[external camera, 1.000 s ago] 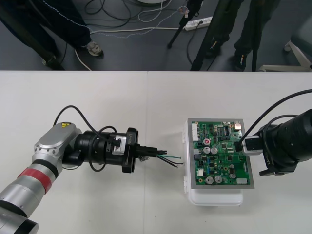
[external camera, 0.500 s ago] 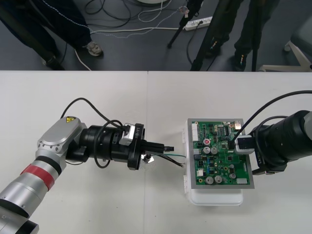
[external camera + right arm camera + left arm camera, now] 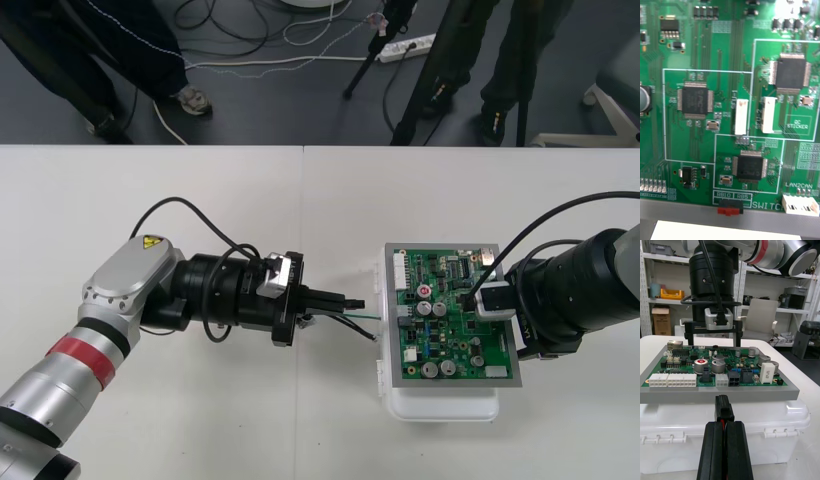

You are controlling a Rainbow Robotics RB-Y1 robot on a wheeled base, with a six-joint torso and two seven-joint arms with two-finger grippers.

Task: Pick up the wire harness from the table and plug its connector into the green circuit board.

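The green circuit board [image 3: 450, 320] sits on its white base [image 3: 440, 405] at the right of the table. My left gripper [image 3: 345, 300] points at the board's left edge and is shut on the harness's black plug [image 3: 723, 408], which sticks out just short of the board's grey rim [image 3: 715, 394]. Loose green and black wires [image 3: 362, 320] trail beside the fingers [image 3: 725, 450]. My right gripper [image 3: 472, 298] is just beyond the board's right edge. In the left wrist view, that other gripper [image 3: 713, 344] stands just beyond the board's far side, its fingers apart with nothing between them.
White sockets [image 3: 672, 380] line the board's near edge facing the plug. In the right wrist view, chips and three white connectors [image 3: 741, 116] lie close below. The table's far edge [image 3: 300, 147] runs behind, with dark floor and cables beyond it.
My left gripper has moved right with the harness, closing most of the gap to the board's left edge. My right gripper has slid left, closer to the board.
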